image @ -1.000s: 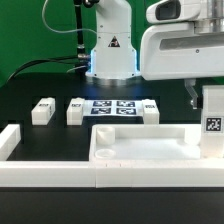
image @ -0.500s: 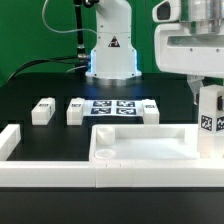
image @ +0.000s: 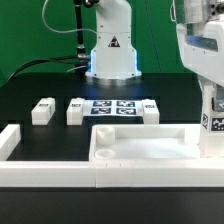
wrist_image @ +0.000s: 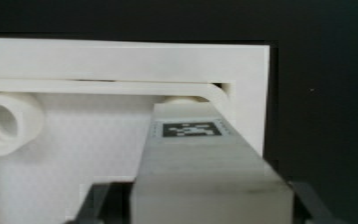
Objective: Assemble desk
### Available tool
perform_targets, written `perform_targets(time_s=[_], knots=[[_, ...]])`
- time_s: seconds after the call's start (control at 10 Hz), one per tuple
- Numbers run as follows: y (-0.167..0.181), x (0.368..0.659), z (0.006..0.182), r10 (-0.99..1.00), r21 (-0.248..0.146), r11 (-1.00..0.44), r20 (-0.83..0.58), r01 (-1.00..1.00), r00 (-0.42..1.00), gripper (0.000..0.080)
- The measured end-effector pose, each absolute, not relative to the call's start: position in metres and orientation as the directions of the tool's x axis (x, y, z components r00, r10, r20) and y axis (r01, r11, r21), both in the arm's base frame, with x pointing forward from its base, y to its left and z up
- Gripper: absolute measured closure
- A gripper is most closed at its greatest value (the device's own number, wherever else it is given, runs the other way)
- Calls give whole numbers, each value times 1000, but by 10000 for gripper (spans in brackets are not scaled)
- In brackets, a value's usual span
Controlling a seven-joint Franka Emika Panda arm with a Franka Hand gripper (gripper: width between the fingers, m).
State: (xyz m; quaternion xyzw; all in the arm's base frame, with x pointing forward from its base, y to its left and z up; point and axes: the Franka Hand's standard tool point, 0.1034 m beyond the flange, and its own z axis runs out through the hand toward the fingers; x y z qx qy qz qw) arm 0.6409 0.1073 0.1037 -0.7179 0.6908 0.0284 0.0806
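The tool is clamped on 1 tagged leg post, its end at an inner corner of the desk panel on the bench, lower right of the exterior view; any tilt could jam it against the rim.

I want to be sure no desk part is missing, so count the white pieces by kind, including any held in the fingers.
Leg posts: 4, three lying on the table, one gripped by the fingers
Desk panel: 1
Long rail: 1
Marker board: 1
Total: 7
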Motion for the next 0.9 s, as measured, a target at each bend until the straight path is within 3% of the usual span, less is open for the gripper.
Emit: perform_targets(time_s=[0.1, 0.2, 0.3, 0.4, 0.8, 0.9], knots=[[107, 641, 104, -981, -88, -118, -142, -989, 130, 349], [108, 640, 103, -938, -109, -312, -120, -944, 324, 213], [108, 640, 103, -861, -130, -486, -97, -864, 499, 213], [106, 640, 103, -751, -146, -644, -70, -751, 657, 161], [105, 641, 103, -573, -159, -806, -27, -570, 819, 151], [104, 645, 106, -407, -163, -903, 28, -398, 913, 151]])
